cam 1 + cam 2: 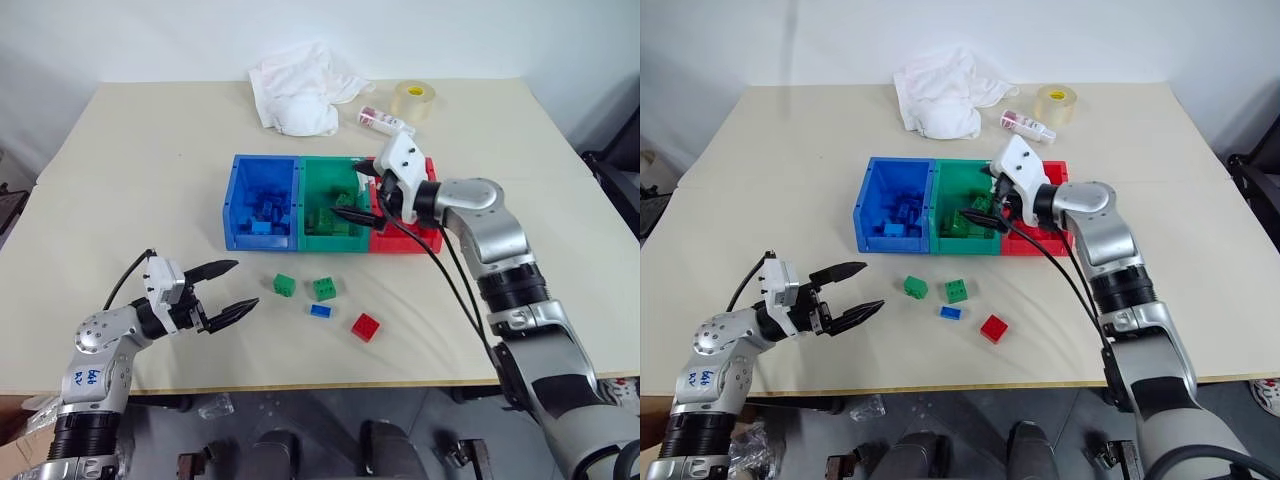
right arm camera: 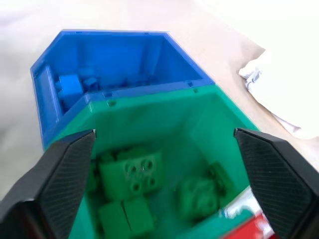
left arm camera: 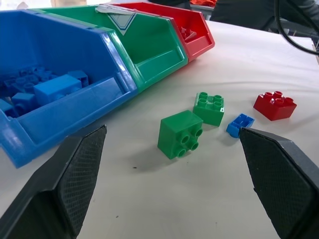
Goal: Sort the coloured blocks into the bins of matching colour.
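Note:
Three joined bins stand mid-table: blue [image 1: 258,240], green [image 1: 335,243] and red [image 1: 395,245]. Blue blocks [image 1: 265,210] lie in the blue bin and green blocks [image 2: 130,172] in the green one. My right gripper [image 1: 350,192] hovers over the green bin, open, with nothing between its fingers. On the table in front of the bins lie two green blocks [image 1: 284,285] [image 1: 324,288], a small blue block [image 1: 320,311] and a red block [image 1: 365,327]. My left gripper [image 1: 243,285] is open just left of them, pointing at the nearer green block [image 3: 180,134].
A crumpled white cloth [image 1: 300,88], a small white bottle [image 1: 385,121] and a clear tape roll [image 1: 414,99] lie at the back of the table behind the bins. The table's front edge runs just below the loose blocks.

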Controlling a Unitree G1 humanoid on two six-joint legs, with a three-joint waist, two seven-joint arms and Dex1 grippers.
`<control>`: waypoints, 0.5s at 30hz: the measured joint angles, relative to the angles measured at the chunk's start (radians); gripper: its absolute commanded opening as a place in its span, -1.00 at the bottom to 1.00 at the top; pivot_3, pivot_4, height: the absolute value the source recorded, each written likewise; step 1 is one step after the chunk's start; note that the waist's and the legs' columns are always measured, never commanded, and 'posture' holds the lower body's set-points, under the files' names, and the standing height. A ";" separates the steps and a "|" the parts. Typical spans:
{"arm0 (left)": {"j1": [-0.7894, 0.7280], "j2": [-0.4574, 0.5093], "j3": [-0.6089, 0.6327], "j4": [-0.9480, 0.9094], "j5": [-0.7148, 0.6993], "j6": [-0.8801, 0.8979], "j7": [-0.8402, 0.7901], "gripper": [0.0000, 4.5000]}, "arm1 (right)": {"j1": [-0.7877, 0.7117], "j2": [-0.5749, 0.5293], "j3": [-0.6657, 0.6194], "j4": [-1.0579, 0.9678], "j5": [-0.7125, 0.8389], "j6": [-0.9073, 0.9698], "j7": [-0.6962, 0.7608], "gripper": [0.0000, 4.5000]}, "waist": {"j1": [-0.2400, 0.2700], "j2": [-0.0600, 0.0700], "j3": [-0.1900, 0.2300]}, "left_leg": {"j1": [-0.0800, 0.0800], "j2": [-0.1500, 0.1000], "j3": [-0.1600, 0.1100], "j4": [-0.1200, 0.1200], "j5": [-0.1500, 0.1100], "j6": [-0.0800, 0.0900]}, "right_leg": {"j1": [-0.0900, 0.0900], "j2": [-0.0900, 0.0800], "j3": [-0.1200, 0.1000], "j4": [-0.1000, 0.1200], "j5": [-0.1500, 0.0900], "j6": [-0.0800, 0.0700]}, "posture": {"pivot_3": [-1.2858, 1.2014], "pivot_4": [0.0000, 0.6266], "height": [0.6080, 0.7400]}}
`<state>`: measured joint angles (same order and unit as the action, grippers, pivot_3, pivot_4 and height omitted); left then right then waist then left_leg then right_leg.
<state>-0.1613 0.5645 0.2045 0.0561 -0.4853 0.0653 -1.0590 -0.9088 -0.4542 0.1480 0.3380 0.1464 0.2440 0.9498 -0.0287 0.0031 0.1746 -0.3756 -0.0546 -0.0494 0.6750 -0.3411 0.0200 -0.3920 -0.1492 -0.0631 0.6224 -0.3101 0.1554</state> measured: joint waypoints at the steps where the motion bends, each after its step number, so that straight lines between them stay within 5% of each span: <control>1: -0.002 0.001 0.000 0.001 0.000 0.000 -0.004 1.00 | 0.032 -0.022 -0.001 -0.047 0.009 0.018 0.017 0.99 | 0.001 0.000 0.000 | 0.000 0.000 0.000 0.000 0.000 0.000 | 0.000 0.000 0.000 0.000 0.000 0.000 | 0.03 -0.52 1.00; 9: -0.042 0.020 -0.014 0.058 0.000 0.000 -0.059 1.00 | 0.459 -0.343 -0.103 -0.562 0.230 0.255 0.229 0.99 | 0.028 0.000 0.000 | -0.001 0.001 0.001 0.001 0.000 0.001 | 0.001 0.000 0.000 -0.003 0.000 0.000 | 0.03 -0.52 1.00; 15: -0.071 0.054 -0.008 0.124 0.000 -0.006 -0.111 1.00 | 0.771 -0.549 -0.279 -0.708 0.296 0.314 0.307 0.99 | 0.033 -0.001 0.001 | -0.001 0.001 0.004 0.004 -0.001 0.001 | 0.003 0.000 0.001 -0.004 0.000 0.000 | 0.03 -0.52 1.00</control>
<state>-0.2328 0.6180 0.1963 0.1801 -0.4849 0.0597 -1.1703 -0.1379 -1.0027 -0.1311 -0.3700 0.4428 0.5578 1.2566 0.0048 0.0022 0.1751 -0.3762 -0.0533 -0.0457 0.6787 -0.3418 0.0211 -0.3892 -0.1492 -0.0625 0.6182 -0.3100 0.1555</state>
